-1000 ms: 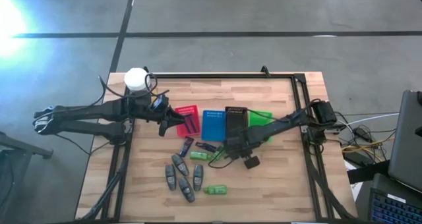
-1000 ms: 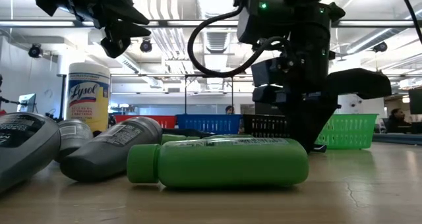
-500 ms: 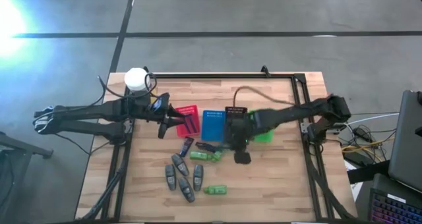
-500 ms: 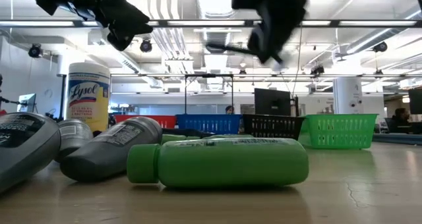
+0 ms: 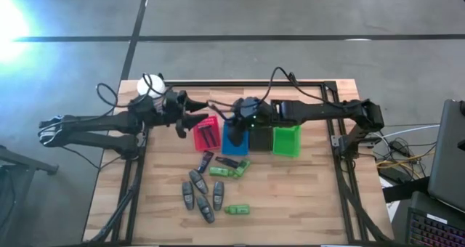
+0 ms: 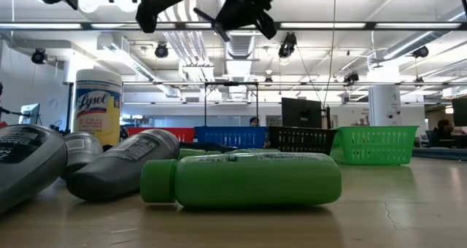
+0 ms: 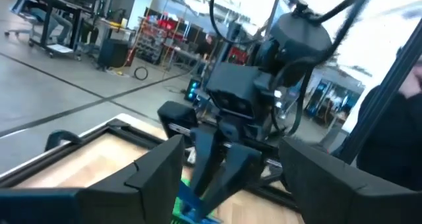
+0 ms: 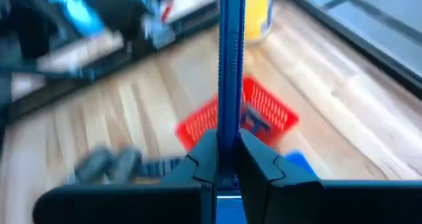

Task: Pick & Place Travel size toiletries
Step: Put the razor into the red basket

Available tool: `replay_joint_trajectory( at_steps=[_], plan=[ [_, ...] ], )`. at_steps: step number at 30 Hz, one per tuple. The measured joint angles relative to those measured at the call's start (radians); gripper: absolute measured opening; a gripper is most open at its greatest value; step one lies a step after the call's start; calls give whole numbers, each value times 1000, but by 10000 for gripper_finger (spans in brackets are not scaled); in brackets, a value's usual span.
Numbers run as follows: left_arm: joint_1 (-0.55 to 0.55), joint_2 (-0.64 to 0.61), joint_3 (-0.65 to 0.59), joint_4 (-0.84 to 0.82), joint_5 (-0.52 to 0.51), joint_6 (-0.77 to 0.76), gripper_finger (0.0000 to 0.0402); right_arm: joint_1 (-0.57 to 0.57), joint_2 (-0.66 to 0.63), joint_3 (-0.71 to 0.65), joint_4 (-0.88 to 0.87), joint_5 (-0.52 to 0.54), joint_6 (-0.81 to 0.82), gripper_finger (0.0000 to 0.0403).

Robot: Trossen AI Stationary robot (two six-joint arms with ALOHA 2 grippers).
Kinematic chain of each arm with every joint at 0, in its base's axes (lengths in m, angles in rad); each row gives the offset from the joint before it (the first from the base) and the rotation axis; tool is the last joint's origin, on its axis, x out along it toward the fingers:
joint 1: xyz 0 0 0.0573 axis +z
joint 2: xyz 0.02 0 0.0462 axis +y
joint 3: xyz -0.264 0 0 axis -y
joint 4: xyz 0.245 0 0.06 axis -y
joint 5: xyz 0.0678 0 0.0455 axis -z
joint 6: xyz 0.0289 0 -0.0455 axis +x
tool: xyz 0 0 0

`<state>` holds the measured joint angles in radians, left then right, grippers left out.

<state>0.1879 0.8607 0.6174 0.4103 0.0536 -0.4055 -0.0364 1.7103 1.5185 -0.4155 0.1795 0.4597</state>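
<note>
Wooden table [image 5: 305, 196] carries scattered toiletries [image 5: 203, 192]; left end effector [image 5: 190, 120] gapes empty, right end effector [image 5: 231, 123] apparently pinching blue stick [image 5: 234, 139].

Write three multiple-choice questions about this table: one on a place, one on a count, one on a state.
1. Which basket is nearest the left gripper? A green B red C black
2. How many baskets are on the table? A two B three C four
3. The right gripper is: A wide open B shut on a blue stick C shut on a jar

Answers: B, the red basket lies beside it; C, it stands with the blue basket, black basket and green basket; B, its fingers pinch the stick.
</note>
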Motion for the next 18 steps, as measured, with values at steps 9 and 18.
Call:
replay_joint_trajectory(
  at_steps=[9,18],
  plan=[
    [0,32,0,1,0,-3,251,1,5,-2,205,72,57,25],
    [0,129,15,116,-12,26,250,19,15,-2,232,33,63,25]
  ],
)
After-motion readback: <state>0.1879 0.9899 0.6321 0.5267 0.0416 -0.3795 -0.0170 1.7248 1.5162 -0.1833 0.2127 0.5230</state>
